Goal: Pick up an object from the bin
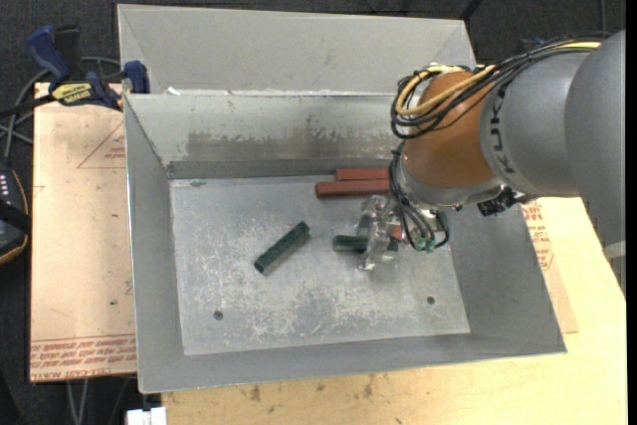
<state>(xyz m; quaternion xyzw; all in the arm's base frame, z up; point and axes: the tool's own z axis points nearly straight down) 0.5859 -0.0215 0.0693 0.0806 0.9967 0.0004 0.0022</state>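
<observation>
The grey arm (557, 114) reaches in from the right, highest over the bin, with the letters "KU" (495, 146) readable on its casing; the rest of the word is turned away. Its wrist wears an orange cover (448, 144) looped with yellow and black cables (413, 100). Below it the hand (376, 239) is down at the bin floor, right of the middle; whether it is apart or together cannot be told. A dark green block lies across under the hand, showing on both sides of it. Farther left another dark green block (282, 247) of about the same length lies slantwise, well apart. Behind the hand, two red-brown bars (353, 182) lie by the back wall of the scuffed grey bin (299, 314).
</observation>
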